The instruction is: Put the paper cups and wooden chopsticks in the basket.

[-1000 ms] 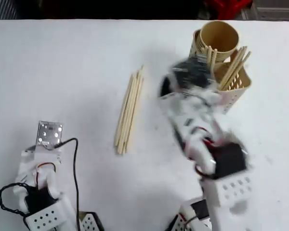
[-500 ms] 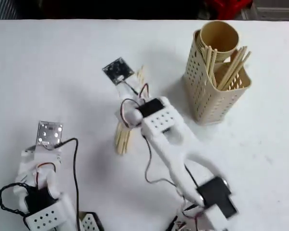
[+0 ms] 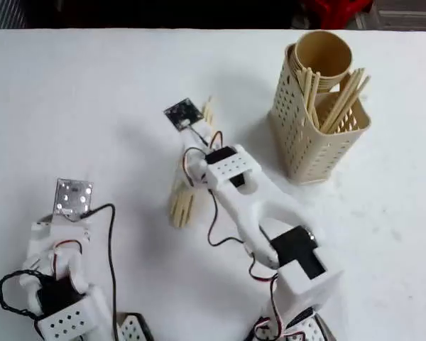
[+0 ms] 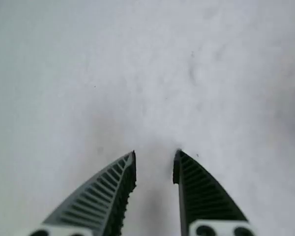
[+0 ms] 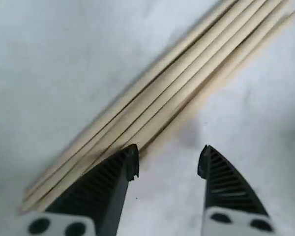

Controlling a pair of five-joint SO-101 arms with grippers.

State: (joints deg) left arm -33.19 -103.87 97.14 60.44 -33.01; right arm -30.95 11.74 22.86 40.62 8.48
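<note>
Several loose wooden chopsticks (image 3: 183, 193) lie bundled on the white table, left of the basket (image 3: 309, 145). The perforated beige basket holds stacked paper cups (image 3: 321, 52) and several chopsticks (image 3: 342, 101). My right arm (image 3: 231, 170) stretches from the front edge over the loose bundle. In the right wrist view my right gripper (image 5: 168, 160) is open just above the table, one fingertip at the edge of the chopsticks (image 5: 157, 103), the other over bare table. My left arm (image 3: 57, 277) rests at the front left. Its gripper (image 4: 155, 157) is open, nothing between the fingers.
The white table (image 3: 92, 92) spreads wide to the left and behind the bundle. The basket stands at the back right, close to the right arm's elbow. Black cables (image 3: 112, 241) trail by the left arm.
The right arm swung away from the basket to the left and came down over the loose chopsticks. The left arm has kept still.
</note>
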